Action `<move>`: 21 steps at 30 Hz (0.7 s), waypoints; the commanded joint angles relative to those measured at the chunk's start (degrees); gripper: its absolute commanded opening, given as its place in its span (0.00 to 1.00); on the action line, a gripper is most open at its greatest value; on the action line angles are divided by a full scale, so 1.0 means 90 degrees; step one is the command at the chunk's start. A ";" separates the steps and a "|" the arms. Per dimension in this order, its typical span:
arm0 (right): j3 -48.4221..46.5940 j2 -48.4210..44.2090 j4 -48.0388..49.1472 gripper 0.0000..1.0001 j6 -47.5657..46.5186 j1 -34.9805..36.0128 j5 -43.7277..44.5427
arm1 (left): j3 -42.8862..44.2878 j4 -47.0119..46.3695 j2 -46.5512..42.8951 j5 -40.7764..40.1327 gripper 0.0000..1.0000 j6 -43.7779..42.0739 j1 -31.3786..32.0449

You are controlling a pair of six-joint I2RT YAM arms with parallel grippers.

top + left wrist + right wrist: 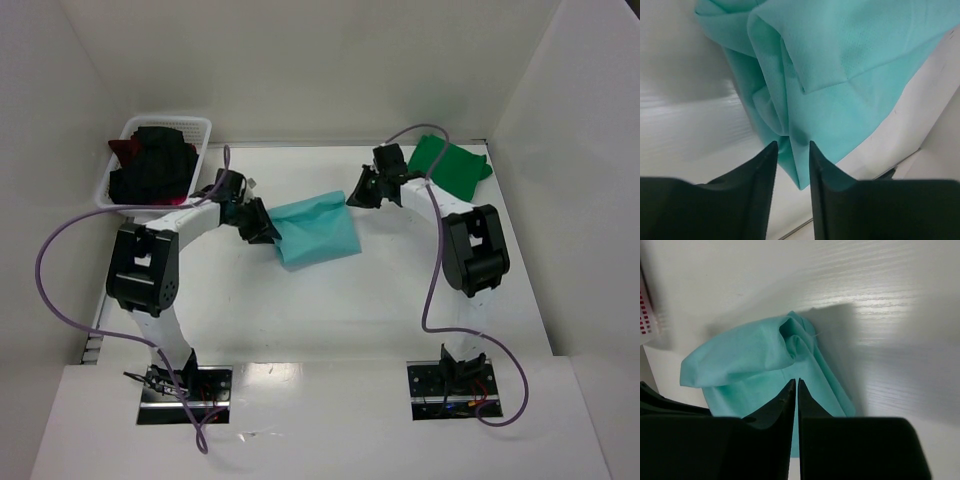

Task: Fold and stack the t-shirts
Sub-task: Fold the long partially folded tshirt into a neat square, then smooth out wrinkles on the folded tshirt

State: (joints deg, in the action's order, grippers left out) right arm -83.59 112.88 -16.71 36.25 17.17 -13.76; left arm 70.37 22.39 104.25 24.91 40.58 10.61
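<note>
A light teal t-shirt (315, 228) lies loosely folded in the middle of the table. It also shows in the left wrist view (840, 60) and the right wrist view (740, 365). My left gripper (262, 228) is at its left edge. Its jaws (790, 144) stand a little apart, with nothing between the tips. My right gripper (358, 192) is by the shirt's far right corner, shut and empty (794, 381), just above the cloth. A darker green t-shirt (450, 165) lies folded at the back right.
A white lattice basket (165, 122) at the back left holds black (150, 165) and dark red (122, 150) shirts; its edge shows in the right wrist view (645, 310). White walls enclose the table on three sides.
</note>
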 commanded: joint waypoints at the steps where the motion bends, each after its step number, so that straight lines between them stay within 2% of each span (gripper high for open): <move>1: 0.0069 -0.0111 0.0362 0.09 -0.0112 0.0192 0.0044 | -0.0211 -0.0699 -0.0069 0.0114 0.36 0.0217 0.0149; 14: -0.1647 0.1470 0.0167 0.12 -0.0229 0.0251 -0.0200 | -0.0270 -0.0750 0.0672 0.0201 0.25 0.0277 0.0335; 21: -0.2450 0.2067 -0.0048 0.12 -0.0288 0.0251 -0.0405 | -0.0524 -0.0477 0.0312 0.0260 0.26 0.0150 0.0335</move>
State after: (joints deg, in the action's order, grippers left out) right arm -101.30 130.61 -16.78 34.81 19.25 -16.40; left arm 66.48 16.71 109.62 25.93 42.30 13.41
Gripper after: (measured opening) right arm 0.114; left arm 0.252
